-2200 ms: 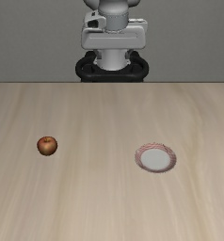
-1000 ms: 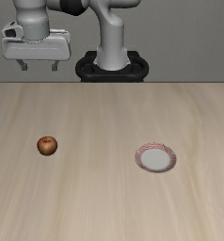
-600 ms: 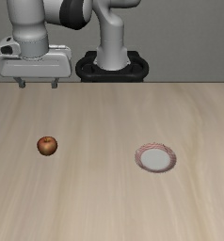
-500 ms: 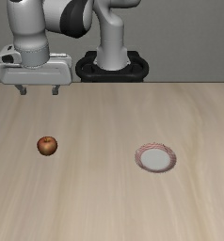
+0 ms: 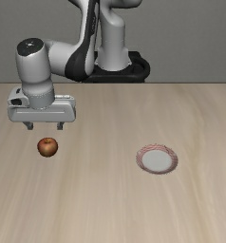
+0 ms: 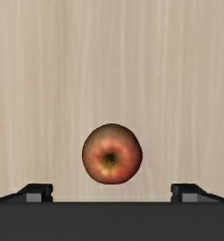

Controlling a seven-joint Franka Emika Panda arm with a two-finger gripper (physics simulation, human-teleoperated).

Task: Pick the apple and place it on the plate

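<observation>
Tool held open just above the apple, nothing gripped.

The tool (image 5: pixel 45 124) is seen over the light wooden surface (image 5: pixel 105 199), at the exterior view's left, with its 2 fingers pointed down and spread wide apart. Nothing is held between them. The apple (image 5: pixel 48 146), red with a yellowish patch, is found on the surface directly under the tool, and a small gap is seen between the fingertips and the fruit. In the wrist view the apple (image 6: pixel 112 152) is shown in the middle between the 2 fingertips of the tool (image 6: pixel 112 193), with its stem end turned up to the camera, and it is touched by neither finger. The plate (image 5: pixel 140 159), round with a pink rim, is placed well apart from the apple, toward the exterior view's right.
</observation>
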